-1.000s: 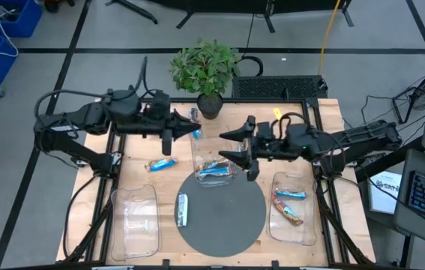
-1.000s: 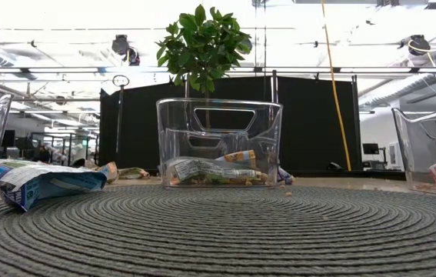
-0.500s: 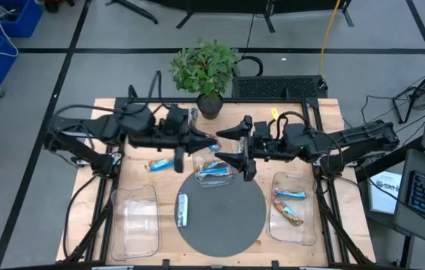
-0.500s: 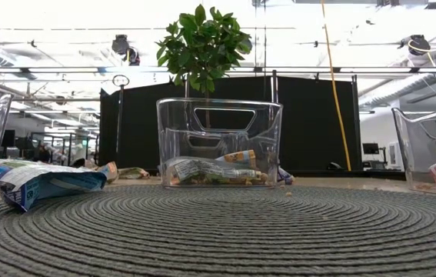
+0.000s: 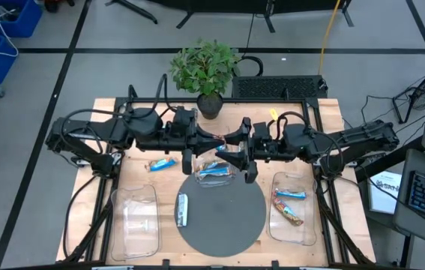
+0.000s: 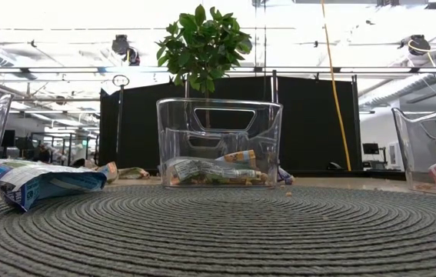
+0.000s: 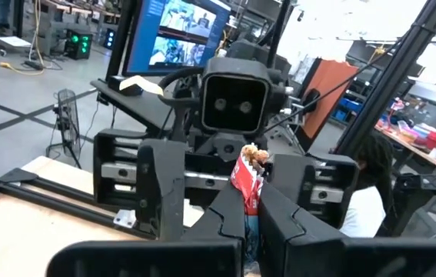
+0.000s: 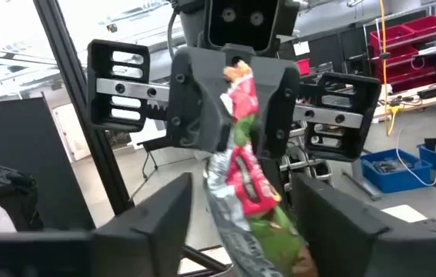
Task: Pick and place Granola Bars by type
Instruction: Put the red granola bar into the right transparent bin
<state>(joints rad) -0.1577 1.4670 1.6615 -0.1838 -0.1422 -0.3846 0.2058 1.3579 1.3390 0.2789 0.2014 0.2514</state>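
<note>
Meeting nose to nose above the middle tray (image 5: pixel 197 156), the two grippers face each other at the back of the round mat (image 5: pixel 219 225). The left gripper (image 5: pixel 213 141) has its fingers pressed together on the end of a red granola bar (image 8: pixel 241 165), seen in the right wrist view hanging from those closed fingers. The right gripper (image 5: pixel 236 154) has its fingers spread wide apart on either side of that bar, not touching it.

A blue bar (image 5: pixel 215 171) lies in the middle tray below them. Another blue bar (image 5: pixel 161 164) lies on the wooden table (image 5: pixel 133 176) near the left arm, and a silver-white bar (image 5: pixel 182 209) lies on the mat. The right tray (image 5: pixel 276 225) holds a blue bar (image 5: pixel 291 194) and a brown-red bar (image 5: pixel 288 211). The left tray (image 5: pixel 139 223) stands beside the mat.
</note>
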